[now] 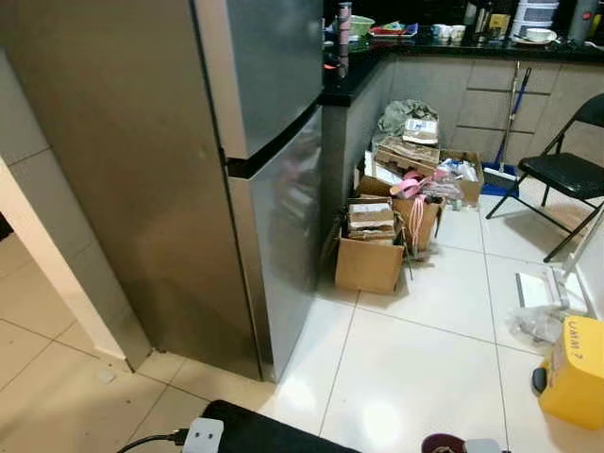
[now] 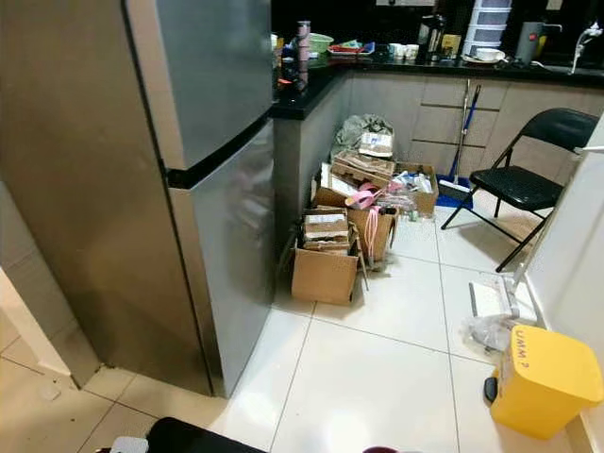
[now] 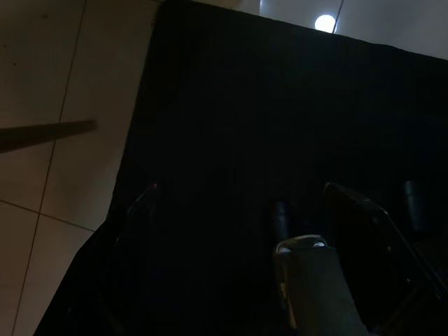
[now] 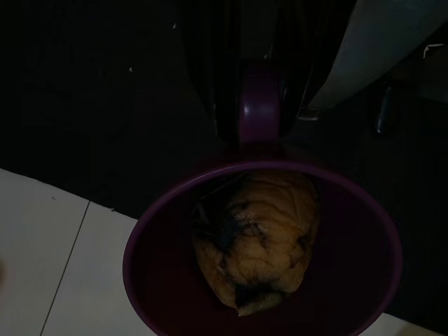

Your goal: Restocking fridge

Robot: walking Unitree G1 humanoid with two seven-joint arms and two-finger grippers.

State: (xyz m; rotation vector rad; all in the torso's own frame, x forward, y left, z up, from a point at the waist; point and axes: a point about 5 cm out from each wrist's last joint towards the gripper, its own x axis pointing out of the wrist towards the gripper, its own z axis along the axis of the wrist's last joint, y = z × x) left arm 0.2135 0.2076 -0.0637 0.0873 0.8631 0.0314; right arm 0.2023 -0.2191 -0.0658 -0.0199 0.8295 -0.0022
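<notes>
A tall silver fridge stands at the left with both its upper and lower doors closed. In the right wrist view my right gripper is shut on the handle of a purple mug. The mug holds a yellowish-brown lump of food with dark spots. The mug's rim peeks in at the bottom edge of the left eye view, low and to the right of the fridge. My left arm hangs idle; its wrist view is dark, with a black surface over pale floor tiles.
Open cardboard boxes full of clutter crowd the floor beside the fridge, against a dark counter. A black folding chair and a broom stand at the back right. A yellow bin sits at the near right. White tiles lie before the fridge.
</notes>
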